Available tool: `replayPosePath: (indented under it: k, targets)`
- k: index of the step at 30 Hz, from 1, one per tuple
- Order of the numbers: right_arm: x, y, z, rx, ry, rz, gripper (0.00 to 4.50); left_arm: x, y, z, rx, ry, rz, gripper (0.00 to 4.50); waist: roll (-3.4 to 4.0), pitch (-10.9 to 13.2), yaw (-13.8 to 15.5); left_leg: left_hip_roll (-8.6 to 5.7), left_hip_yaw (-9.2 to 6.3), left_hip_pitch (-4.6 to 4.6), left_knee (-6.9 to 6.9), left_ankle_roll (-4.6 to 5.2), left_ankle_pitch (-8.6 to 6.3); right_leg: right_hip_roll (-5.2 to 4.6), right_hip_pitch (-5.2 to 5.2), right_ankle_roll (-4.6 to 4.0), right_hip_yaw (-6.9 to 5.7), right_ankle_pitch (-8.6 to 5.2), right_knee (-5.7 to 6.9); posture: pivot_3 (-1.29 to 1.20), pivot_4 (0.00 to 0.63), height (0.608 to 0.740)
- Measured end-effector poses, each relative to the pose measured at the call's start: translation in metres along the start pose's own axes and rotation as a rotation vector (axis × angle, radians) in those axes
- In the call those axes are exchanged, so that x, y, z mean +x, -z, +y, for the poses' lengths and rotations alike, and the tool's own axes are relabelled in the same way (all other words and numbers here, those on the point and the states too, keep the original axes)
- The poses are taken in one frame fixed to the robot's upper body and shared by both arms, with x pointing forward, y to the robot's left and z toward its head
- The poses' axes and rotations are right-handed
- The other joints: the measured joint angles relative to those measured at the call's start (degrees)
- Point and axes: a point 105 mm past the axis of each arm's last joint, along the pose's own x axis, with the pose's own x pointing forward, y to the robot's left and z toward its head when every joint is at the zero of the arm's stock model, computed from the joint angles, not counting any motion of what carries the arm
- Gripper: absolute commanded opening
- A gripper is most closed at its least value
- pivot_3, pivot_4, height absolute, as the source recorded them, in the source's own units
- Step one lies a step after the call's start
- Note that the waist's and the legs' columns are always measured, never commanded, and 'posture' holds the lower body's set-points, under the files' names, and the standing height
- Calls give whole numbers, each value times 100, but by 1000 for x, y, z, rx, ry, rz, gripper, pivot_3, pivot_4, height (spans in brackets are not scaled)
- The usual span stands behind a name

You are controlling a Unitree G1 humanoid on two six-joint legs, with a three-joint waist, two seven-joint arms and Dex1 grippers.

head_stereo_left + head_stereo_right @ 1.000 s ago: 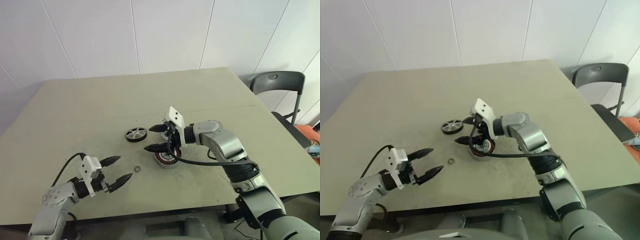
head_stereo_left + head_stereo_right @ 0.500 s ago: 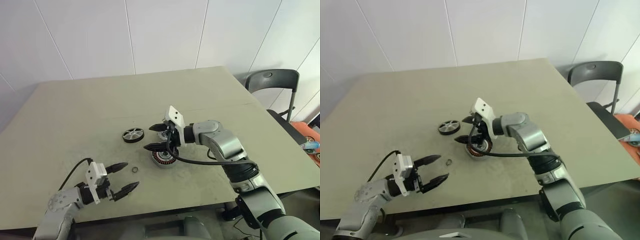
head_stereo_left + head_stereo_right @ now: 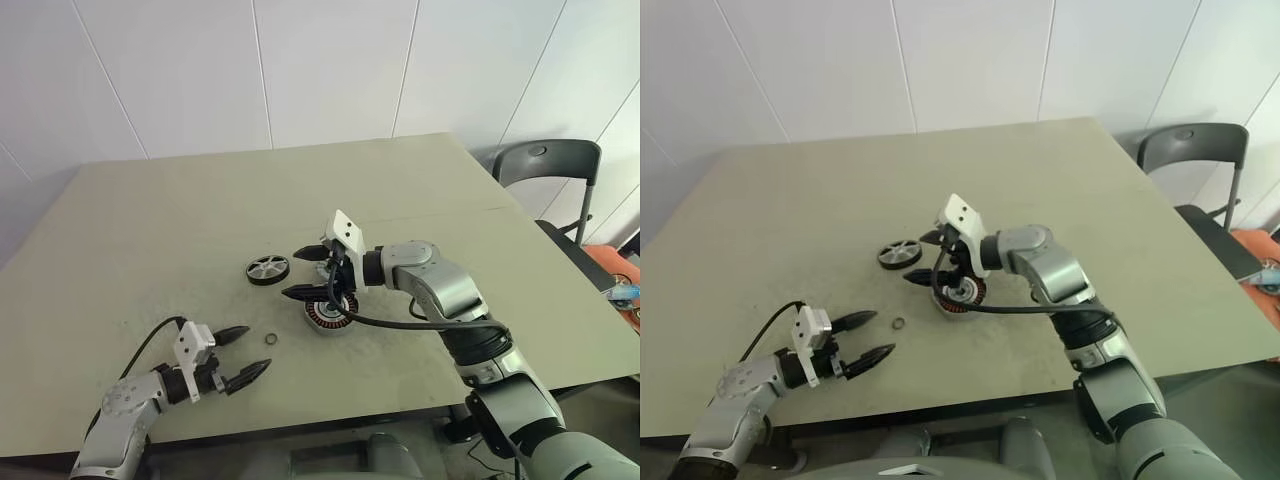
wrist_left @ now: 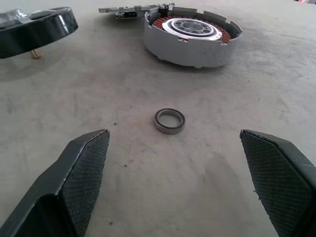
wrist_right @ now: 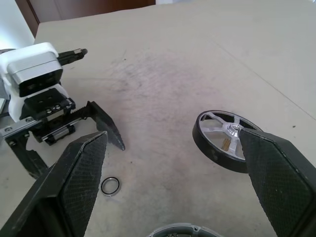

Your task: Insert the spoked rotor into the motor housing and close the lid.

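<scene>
The spoked rotor (image 3: pixel 268 269), dark-rimmed with silver spokes, lies tilted on the table left of the motor housing (image 3: pixel 327 315), whose copper windings show inside its silver rim (image 4: pixel 190 37). My right gripper (image 3: pixel 298 273) hangs open just above and left of the housing, between it and the rotor, with nothing in it. My left gripper (image 3: pixel 255 350) is open low over the table's near left part, its fingers pointing at a tiny dark ring (image 4: pixel 169 121). A flat silvery piece (image 4: pixel 131 9) lies just behind the housing; I cannot tell if it is the lid.
The beige table (image 3: pixel 180 220) has free room at the back and on the left. Its front edge runs close under my left arm. A grey chair (image 3: pixel 552 165) stands off the table's far right corner. A black cable loops from my right wrist beside the housing.
My left gripper has sunk closer to the table, still open, facing the small ring. The right gripper has stayed above the housing. The camera view shifted slightly.
</scene>
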Motion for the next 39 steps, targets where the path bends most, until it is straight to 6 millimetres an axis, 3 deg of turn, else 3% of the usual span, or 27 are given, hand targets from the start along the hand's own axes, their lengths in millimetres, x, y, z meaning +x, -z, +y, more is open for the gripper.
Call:
replayPosePath:
  k: [15, 19, 27, 30, 36, 39]
  targets:
    - [0, 0, -1, -1, 11, -2, 4469, 4, -7, 2, -33, 2, -49, 4500, 0, 0, 1, 1, 0, 0, 0, 0, 0, 0, 0, -1, 0, 1, 0, 0, 0, 740]
    - [0, -1, -1, -2, 12, -3, 4469, 1, -22, 7, -19, -10, -111, 4500, 0, 0, 0, 1, 0, -1, 0, 0, 0, 0, 0, -1, 0, 1, 0, 0, 0, 740]
    - [0, -1, -2, -4, 19, -5, 4469, -7, -80, -1, -7, 29, -285, 4500, 0, 0, -21, 4, 0, -2, -1, 0, 0, 2, -3, 1, 0, -1, 0, 0, 0, 740]
    - [1, -1, -2, -6, 20, -7, 4469, -12, -91, -3, -8, 34, -296, 4500, 0, 0, -26, 4, 0, -1, 0, 0, 0, 3, -3, 1, 0, -1, 0, 0, 0, 740]
    - [1, -1, -2, -6, 22, -7, 4469, -11, -74, -5, -31, 19, -203, 4500, 2, 1, -29, 5, 1, -1, -1, 0, 0, 6, -3, -1, 0, -1, 0, 0, 0, 740]
    - [1, -1, -2, -7, 24, -8, 4469, -5, -49, -3, -66, 7, -137, 4500, 3, 1, -24, 4, 2, -1, 0, -1, 0, 6, -2, -1, 0, -1, -1, 0, 0, 740]
